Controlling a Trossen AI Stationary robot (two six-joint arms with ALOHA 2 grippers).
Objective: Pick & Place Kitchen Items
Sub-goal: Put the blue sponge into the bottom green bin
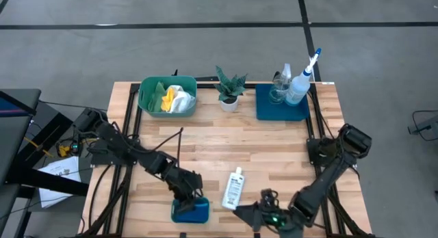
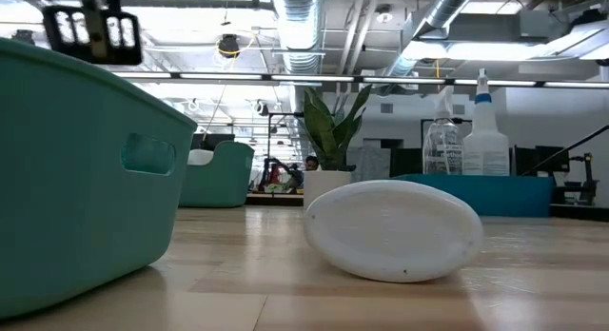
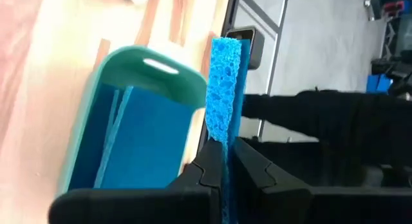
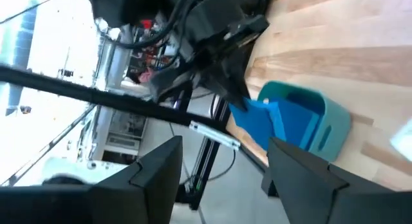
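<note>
Wooden surface [image 1: 205,149] first: far green tub [image 1: 168,96] with cloths [image 1: 179,99], dark blue tray [image 1: 280,104] with the spray bottles [image 1: 298,84], potted plant [image 1: 229,94] between them. At the near edge sits a small green tub [image 1: 189,210] already lined with blue sponges. Left gripper [image 3: 225,161] hangs over it, jaws clamped on a blue sponge [image 3: 224,89] held on edge. To do the step well: centre the sponge over the opening, lower inside the rim, then release (probably slots beside the others). Small white bottle [image 1: 235,187] lies just beside the tub. Right gripper [image 4: 222,163] waits nearby, jaws apart, empty.
</note>
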